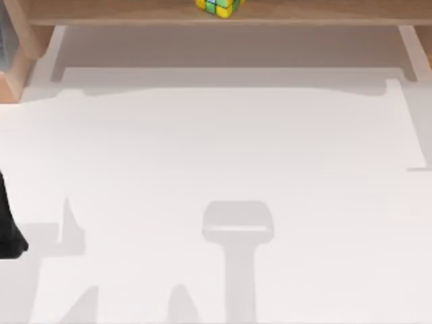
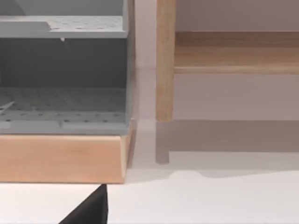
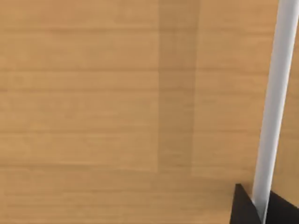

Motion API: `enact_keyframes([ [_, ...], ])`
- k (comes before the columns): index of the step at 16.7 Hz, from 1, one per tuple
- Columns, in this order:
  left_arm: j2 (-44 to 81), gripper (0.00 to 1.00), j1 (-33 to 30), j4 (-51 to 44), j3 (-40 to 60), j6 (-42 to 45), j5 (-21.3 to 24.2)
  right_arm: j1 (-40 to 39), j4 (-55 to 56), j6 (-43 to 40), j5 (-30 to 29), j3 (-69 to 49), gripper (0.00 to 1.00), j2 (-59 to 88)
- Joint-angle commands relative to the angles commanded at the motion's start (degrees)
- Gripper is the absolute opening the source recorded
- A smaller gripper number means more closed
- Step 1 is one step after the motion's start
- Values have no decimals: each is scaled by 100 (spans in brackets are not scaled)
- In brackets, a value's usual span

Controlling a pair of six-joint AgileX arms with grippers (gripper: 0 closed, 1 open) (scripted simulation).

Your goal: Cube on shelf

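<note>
— So where did the cube (image 1: 219, 6) sit at that moment?

— Up on the shelf (image 1: 121, 12), on the board near its middle, well away from either arm and touched by neither.

— And the left arm?

— Parked low at the table's left edge, a dark sliver (image 1: 9, 229); the cube lay far ahead of it and off to its right. Whether its fingers were spread or closed, I couldn't tell.

— The right one?

— Its wrist camera faced plain wood grain close up; its grip was unreadable too. By my judgement, the placing looked done.
</note>
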State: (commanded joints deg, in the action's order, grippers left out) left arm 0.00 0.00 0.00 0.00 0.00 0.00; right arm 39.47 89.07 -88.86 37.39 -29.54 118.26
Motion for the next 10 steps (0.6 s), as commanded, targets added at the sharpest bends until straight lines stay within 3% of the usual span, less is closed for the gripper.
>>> enact_keyframes([
  [10, 0, 100, 0, 0, 0, 0, 0, -662, -792, -9, -666, -1243, 0, 466],
])
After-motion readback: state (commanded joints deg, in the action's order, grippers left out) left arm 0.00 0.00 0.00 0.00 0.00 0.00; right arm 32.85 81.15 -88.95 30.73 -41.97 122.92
